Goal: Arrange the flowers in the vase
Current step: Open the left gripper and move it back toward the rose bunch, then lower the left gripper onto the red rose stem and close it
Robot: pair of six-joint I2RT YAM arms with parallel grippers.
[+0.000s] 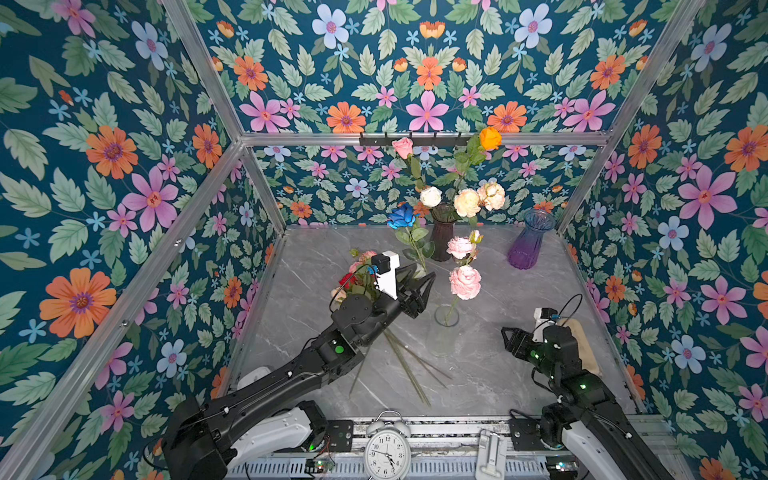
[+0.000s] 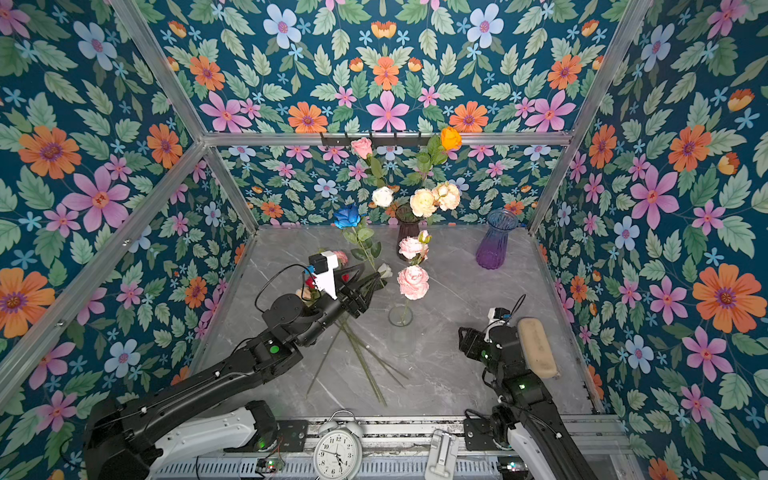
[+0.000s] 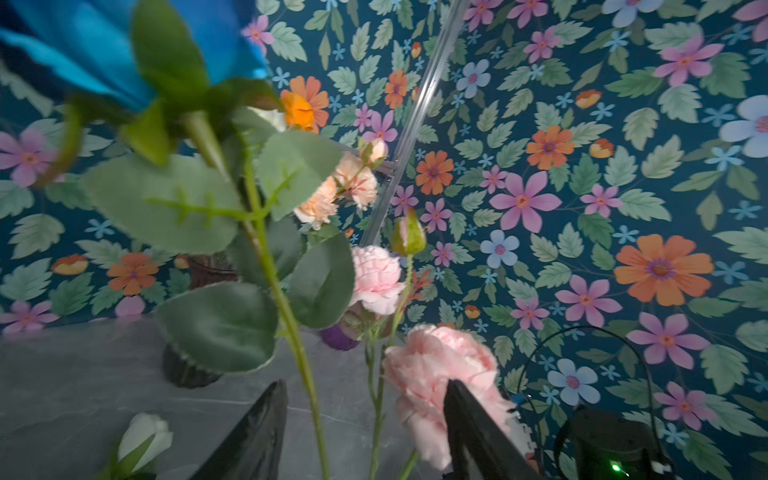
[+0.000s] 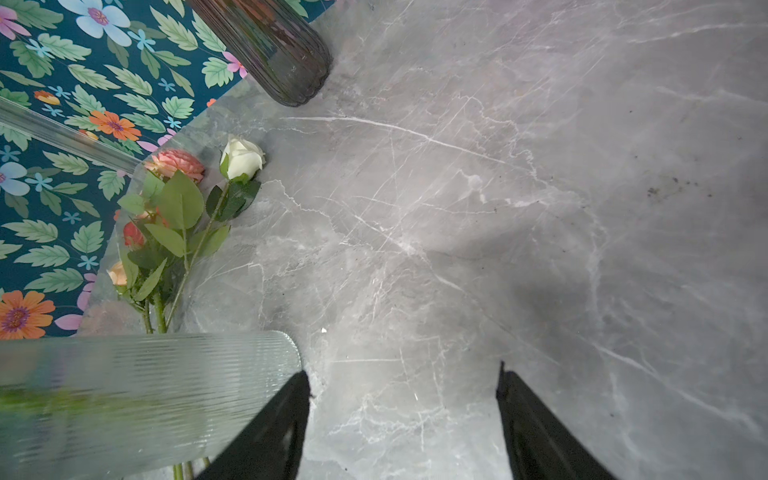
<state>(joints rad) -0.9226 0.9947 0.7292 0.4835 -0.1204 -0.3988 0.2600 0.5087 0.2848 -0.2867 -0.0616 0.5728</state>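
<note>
Blue rose [image 1: 401, 216] leans, its stem between the left gripper's [image 3: 365, 390] parted jaws, unclamped. I can't tell whether its foot is in the clear vase [image 4: 145, 395]. Right gripper [image 4: 403, 372] gapes idle beside the vase. Next, probably: back off clear of the leaves, then fetch from the pile [image 4: 174, 216].

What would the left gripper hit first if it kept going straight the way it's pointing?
Probably the stem of the blue rose, which stands between the open fingers of the left gripper. The pink peony sits close behind, slightly aside; depth is unclear.
</note>
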